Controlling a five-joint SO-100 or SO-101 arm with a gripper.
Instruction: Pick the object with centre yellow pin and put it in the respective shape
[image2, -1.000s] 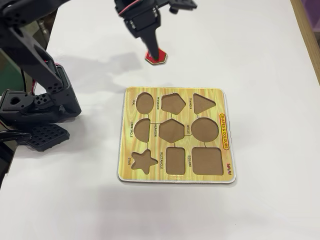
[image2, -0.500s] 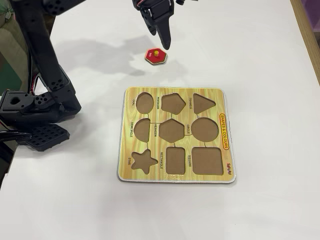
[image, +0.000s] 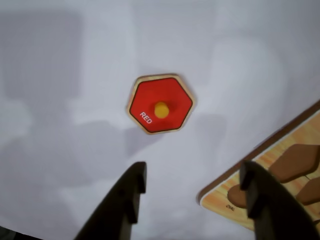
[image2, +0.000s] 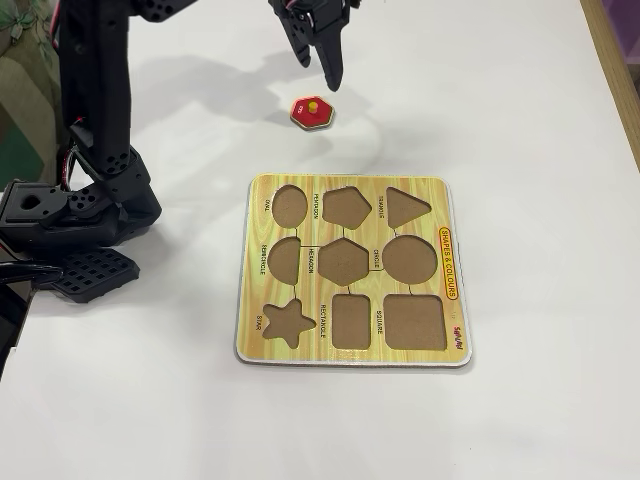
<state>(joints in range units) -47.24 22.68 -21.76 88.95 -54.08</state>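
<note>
One red hexagonal piece, flat and tan-edged with the word RED printed on its face, lies alone on the white tabletop, well apart from the board and just beyond its far edge in the fixed view. One yellow knob stands at its centre. The piece is judged light, rigid and not fragile; being thin and lying flush on the surface, it offers little edge to pinch, so the knob is the natural hold, though its small rounded form may slip if the fingers close off-centre. One hand hangs above the piece with its two dark fingers spread apart and holding nothing; in the wrist view the piece lies ahead of the fingertips, not between them. One yellow wood-grain puzzle board rests on the tabletop nearer the camera, carrying nine brown recesses, all empty: three in each of three rows. The hexagon recess sits at the middle of the middle row, between the semicircle and the circle, with the pentagon directly beyond it. Seating the piece is judged to call for turning it until its six sides match the recess, since a stiff piece will not settle while skewed.
</note>
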